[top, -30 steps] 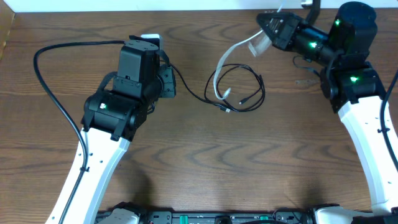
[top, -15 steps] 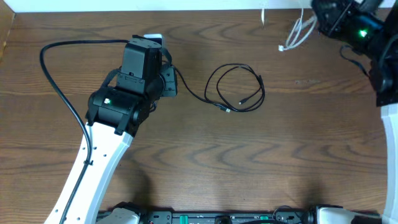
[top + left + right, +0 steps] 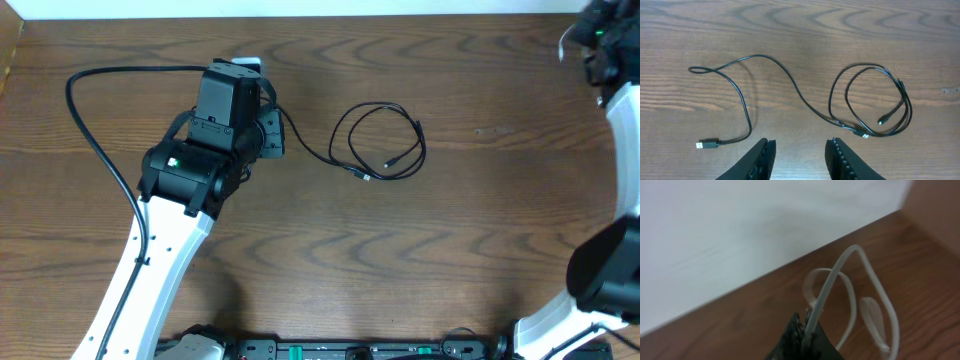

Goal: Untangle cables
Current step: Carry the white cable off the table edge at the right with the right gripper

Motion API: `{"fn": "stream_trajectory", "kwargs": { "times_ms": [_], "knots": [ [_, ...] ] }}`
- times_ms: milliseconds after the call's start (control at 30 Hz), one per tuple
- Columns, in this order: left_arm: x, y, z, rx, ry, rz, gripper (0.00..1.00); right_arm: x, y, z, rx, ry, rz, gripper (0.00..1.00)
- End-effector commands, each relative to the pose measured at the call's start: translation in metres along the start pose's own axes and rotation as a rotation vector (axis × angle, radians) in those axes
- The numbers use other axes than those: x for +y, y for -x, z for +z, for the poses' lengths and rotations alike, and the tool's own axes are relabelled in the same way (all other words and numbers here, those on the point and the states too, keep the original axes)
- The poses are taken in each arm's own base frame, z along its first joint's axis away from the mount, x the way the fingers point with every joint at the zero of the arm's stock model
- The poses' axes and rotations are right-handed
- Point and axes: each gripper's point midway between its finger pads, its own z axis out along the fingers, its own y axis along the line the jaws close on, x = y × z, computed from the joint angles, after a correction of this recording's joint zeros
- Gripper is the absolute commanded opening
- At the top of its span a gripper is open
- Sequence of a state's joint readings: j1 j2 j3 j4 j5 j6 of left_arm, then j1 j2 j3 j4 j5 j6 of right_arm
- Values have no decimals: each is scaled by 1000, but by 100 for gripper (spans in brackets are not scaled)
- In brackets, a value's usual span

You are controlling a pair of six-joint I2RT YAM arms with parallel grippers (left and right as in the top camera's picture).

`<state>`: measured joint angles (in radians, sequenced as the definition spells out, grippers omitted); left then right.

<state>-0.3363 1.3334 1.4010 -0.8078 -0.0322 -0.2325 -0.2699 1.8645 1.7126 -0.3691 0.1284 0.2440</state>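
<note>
Thin black cables [image 3: 385,140] lie on the wooden table in loose loops. In the left wrist view one long black strand [image 3: 740,95] runs from a USB plug [image 3: 706,145] toward a small coil [image 3: 870,100]. My left gripper [image 3: 801,160] hovers just short of them, open, with nothing between its fingers. The white cable [image 3: 840,267] hangs in loops from my right gripper [image 3: 806,336], which is shut on it, lifted at the table's far right corner near the wall. Overhead, only part of the right arm [image 3: 605,40] shows at the frame's edge.
A thick black arm cable [image 3: 95,150] curves along the table's left side beside the left arm [image 3: 190,170]. A white wall [image 3: 740,225] borders the table's far edge. Bare wood [image 3: 350,250] spreads in front of the black loops.
My right gripper has carried the white cable away to the far right corner, clear of the black loops. The left arm and black cables have stayed put.
</note>
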Motion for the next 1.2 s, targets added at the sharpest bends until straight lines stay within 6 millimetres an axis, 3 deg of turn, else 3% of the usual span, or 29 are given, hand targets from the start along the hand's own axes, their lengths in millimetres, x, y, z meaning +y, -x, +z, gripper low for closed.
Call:
{"fn": "stream_trajectory", "kwargs": {
  "times_ms": [0, 167, 367, 433, 467, 500, 533, 567, 733, 933, 1067, 1167],
  "knots": [
    [2, 0, 1, 3, 11, -4, 38, -67, 5, 39, -52, -137, 28, 1],
    [2, 0, 1, 4, 10, -4, 38, -119, -11, 91, -91, -208, 29, 1],
    [2, 0, 3, 8, 12, -4, 38, -146, -57, 124, -5, -260, 34, 1],
    [2, -1, 5, 12, 13, -4, 38, -147, -65, 130, 10, -259, 34, 20],
    [2, -2, 6, 16, 14, -3, 37, -143, -67, 131, 17, -238, 34, 61],
    [3, -2, 7, 17, 14, -3, 38, -137, -67, 132, 20, -210, 34, 91],
    [3, -2, 8, 19, 15, -3, 38, -131, -65, 131, 20, -179, 35, 99],
    [3, -2, 8, 22, 16, -3, 38, -124, -63, 129, 23, -142, 36, 99],
    [3, -3, 11, 29, 18, -2, 38, -85, -45, 97, 60, 21, 57, 99],
    [1, -7, 19, 54, 13, 0, 38, -19, -30, 11, 184, 297, 63, 99],
    [-15, -19, 32, 124, -70, 3, 38, 35, -46, -41, 319, 585, 91, 96],
    [-27, -31, 47, 195, -134, 4, 38, 58, -75, -55, 446, 650, 106, 91]
  ]
}}
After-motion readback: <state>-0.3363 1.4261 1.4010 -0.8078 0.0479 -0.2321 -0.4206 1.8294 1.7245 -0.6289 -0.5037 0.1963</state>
